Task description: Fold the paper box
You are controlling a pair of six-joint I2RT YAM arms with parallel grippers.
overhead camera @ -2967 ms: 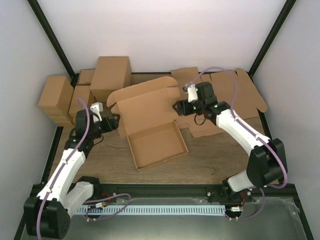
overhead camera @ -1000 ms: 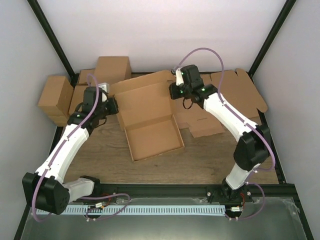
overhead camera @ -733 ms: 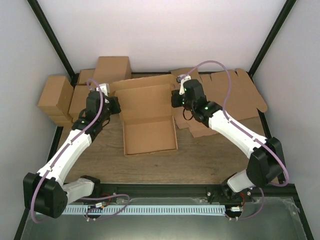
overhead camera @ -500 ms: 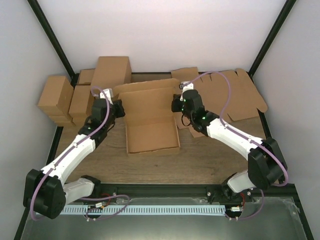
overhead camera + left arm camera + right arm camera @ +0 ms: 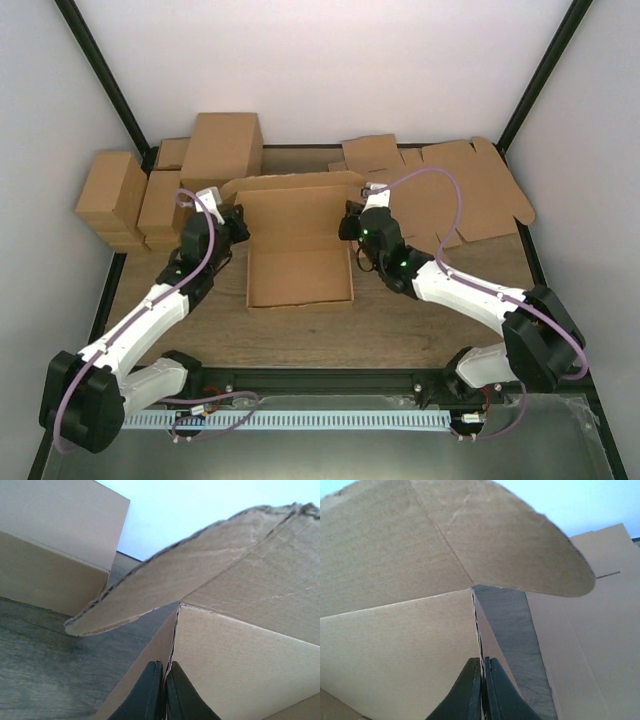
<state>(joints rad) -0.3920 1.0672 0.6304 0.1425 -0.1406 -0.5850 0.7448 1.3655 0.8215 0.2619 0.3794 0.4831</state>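
Two grips on the paper box point(image 5: 300, 278): left gripper point(image 5: 233, 222) clamps its left wall, right gripper point(image 5: 347, 226) clamps its right wall.

The paper box point(image 5: 300, 275) sits mid-desk point(image 5: 420, 320), between left tool point(image 5: 237, 225) and right tool point(image 5: 347, 222); stacked cartons point(image 5: 222, 145) behind-left, flat cardboard sheets point(image 5: 470, 185) behind-right.

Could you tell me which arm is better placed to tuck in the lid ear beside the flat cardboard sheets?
Right, probably: the right fingers pinch the paper box wall just below that lid ear, while the left fingers grip the far corner.
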